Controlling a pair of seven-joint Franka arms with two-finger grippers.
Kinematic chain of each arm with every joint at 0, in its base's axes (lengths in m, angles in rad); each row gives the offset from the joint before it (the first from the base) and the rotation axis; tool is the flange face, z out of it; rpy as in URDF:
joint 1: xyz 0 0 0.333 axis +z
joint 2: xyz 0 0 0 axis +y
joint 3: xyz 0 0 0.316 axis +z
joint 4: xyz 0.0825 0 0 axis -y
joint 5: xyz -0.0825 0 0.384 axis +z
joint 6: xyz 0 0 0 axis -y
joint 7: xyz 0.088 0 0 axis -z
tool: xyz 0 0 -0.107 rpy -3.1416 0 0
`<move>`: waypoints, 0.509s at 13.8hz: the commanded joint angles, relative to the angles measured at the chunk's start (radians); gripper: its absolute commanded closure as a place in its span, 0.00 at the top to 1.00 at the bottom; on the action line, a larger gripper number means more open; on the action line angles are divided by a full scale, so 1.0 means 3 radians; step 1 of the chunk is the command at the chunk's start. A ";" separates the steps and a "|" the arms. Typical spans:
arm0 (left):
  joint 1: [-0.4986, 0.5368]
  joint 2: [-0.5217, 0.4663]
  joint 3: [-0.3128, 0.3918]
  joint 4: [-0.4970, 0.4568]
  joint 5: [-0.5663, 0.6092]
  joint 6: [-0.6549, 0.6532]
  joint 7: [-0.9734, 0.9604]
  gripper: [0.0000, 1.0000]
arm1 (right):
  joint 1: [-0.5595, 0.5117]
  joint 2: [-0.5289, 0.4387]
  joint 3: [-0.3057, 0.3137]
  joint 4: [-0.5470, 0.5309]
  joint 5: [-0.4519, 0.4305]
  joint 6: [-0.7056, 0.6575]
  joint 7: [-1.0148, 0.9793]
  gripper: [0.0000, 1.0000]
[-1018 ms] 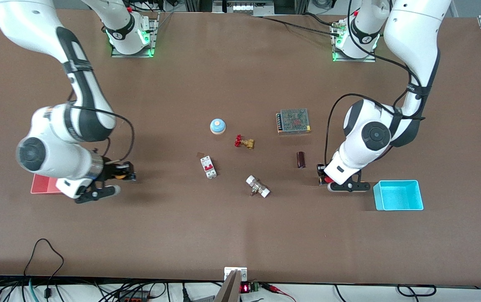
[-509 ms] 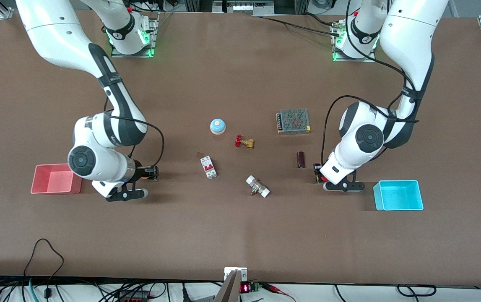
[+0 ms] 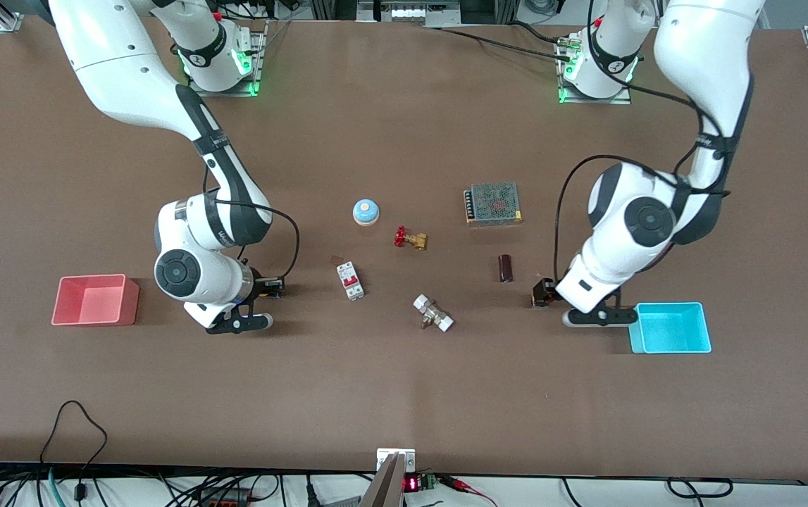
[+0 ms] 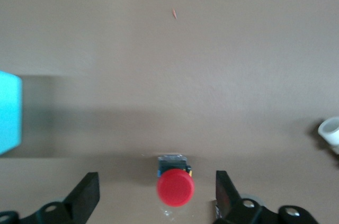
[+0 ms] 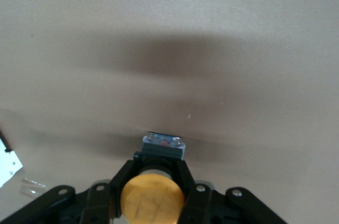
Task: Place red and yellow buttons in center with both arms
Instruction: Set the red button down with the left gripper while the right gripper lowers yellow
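Note:
The red button (image 4: 175,187) lies on the brown tabletop (image 3: 404,380) between my left gripper's (image 4: 157,198) open fingers (image 4: 87,198), touching neither. In the front view its black body (image 3: 539,292) shows beside the left gripper (image 3: 551,294), between the dark cylinder and the cyan bin. My right gripper (image 5: 153,181) is shut on the yellow button (image 5: 152,200), fingers clamped on its neck, its black body (image 5: 164,147) pointing outward. In the front view the right gripper (image 3: 271,286) is low over the table between the pink bin and the circuit breaker. The yellow cap is hidden there.
Mid-table lie a light-blue dome (image 3: 365,211), a brass valve with red handwheel (image 3: 410,239), a white circuit breaker (image 3: 351,280), a white-ended fitting (image 3: 433,313), a dark cylinder (image 3: 506,267) and a mesh-topped box (image 3: 492,203). A pink bin (image 3: 94,299) and a cyan bin (image 3: 670,327) stand at the ends.
My right arm has carried the yellow button from beside the pink bin toward the circuit breaker. My left arm has drawn back toward the cyan bin; the red button stays on the table.

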 commanded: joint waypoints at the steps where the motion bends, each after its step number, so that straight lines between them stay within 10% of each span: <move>1: 0.0167 -0.0347 0.0009 -0.0058 -0.0019 -0.0252 0.0070 0.98 | 0.0040 -0.0014 -0.0030 -0.0003 -0.0036 0.0029 0.0064 0.62; 2: 0.0254 -0.0455 0.0009 -0.0053 -0.0008 -0.0338 0.0167 0.98 | 0.0035 -0.0019 -0.0030 0.0002 -0.0036 0.0030 0.0100 1.00; 7: 0.0576 -0.0910 0.0004 0.0033 -0.0008 -0.1023 0.0704 0.98 | 0.0045 -0.0248 -0.0035 0.0074 -0.0041 -0.0037 0.0254 1.00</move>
